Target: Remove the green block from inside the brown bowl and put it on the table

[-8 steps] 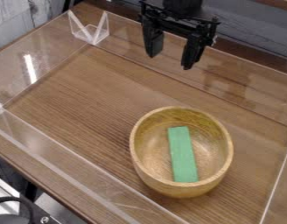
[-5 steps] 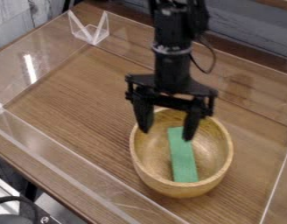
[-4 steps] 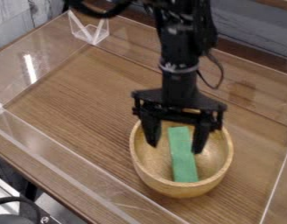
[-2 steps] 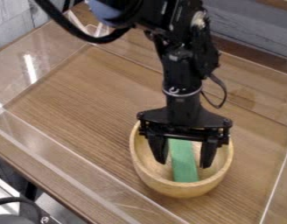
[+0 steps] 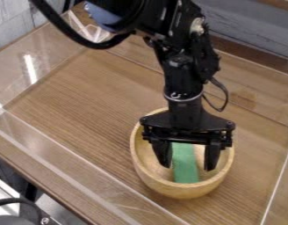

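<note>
Tool [image 5: 185, 152] fingers spread apart straddle green block [image 5: 185, 162] inside brown bowl [image 5: 147, 167].

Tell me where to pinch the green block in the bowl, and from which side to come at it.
Take the green block across its narrow width near the middle, coming straight down from above. It lies flat along the brown bowl floor, and the rim blocks any sideways approach. The open gripper already has one finger on each long side.

Arm swung from bench's far edge; hand [image 5: 184, 154] lowered into brown bowl [image 5: 147, 167], fingers spread wide, straddling green block [image 5: 184, 159].
</note>
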Controlling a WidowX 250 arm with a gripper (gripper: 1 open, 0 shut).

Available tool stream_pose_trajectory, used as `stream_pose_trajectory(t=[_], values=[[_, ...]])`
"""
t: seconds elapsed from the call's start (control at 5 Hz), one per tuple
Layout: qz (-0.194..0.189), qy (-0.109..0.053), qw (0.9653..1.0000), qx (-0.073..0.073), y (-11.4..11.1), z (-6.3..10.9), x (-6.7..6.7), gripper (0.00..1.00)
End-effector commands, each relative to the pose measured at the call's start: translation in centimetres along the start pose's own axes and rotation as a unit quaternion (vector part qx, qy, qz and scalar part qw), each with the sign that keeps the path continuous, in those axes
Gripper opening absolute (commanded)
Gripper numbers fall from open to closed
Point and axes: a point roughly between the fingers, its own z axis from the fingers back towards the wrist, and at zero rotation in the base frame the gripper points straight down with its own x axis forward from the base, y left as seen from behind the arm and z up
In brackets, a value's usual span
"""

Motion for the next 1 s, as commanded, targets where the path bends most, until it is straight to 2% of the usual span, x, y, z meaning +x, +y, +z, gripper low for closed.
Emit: stream_pose_trajectory(t=[0.0,0.8], values=[[0.0,-0.007,0.9999,-0.011,-0.3,0.31,0.39,1.0],[0.007,-0.001,0.9997,-0.022,-0.03,-0.4,0.76,1.0]])
